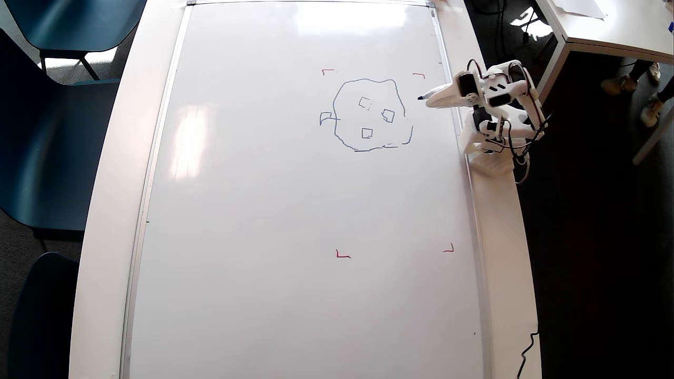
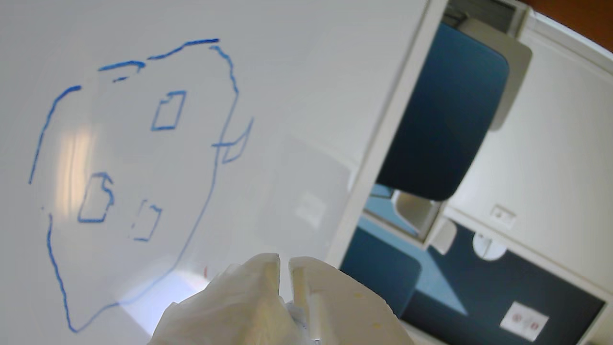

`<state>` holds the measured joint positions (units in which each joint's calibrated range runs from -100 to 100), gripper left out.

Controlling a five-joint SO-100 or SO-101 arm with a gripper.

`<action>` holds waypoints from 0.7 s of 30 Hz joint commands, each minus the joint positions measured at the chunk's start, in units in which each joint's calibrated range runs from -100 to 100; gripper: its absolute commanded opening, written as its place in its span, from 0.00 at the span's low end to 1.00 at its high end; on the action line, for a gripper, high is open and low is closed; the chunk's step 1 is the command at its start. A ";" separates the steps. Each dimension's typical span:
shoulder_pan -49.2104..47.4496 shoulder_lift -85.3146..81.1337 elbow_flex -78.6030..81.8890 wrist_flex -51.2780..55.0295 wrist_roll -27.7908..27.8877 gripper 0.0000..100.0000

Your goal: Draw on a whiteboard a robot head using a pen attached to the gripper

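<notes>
robot head (image 1: pixel 370 116) nearly done: outline, 3 squares, side flag | outline gaps remain | gripper (image 1: pixel 439 96) fingers pressed together on pen (image 1: pixel 427 96), tip just right of drawing

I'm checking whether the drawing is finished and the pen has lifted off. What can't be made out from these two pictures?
- Pen tip height: the overhead view looks straight down, so touching or lifted is unreadable.
- Pen in the wrist view: hidden behind the gripper.
- Whiteboard: its bottom edge is cut off overhead.
</notes>
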<state>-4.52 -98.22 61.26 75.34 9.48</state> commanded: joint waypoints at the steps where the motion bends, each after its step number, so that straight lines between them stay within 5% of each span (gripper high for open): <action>1: 0.51 -0.35 4.33 -7.14 -0.05 0.01; 14: 3.90 -0.52 24.67 -40.15 0.06 0.01; 21: 5.81 -0.52 34.29 -71.17 0.11 0.01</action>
<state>0.60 -98.81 93.60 18.67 9.59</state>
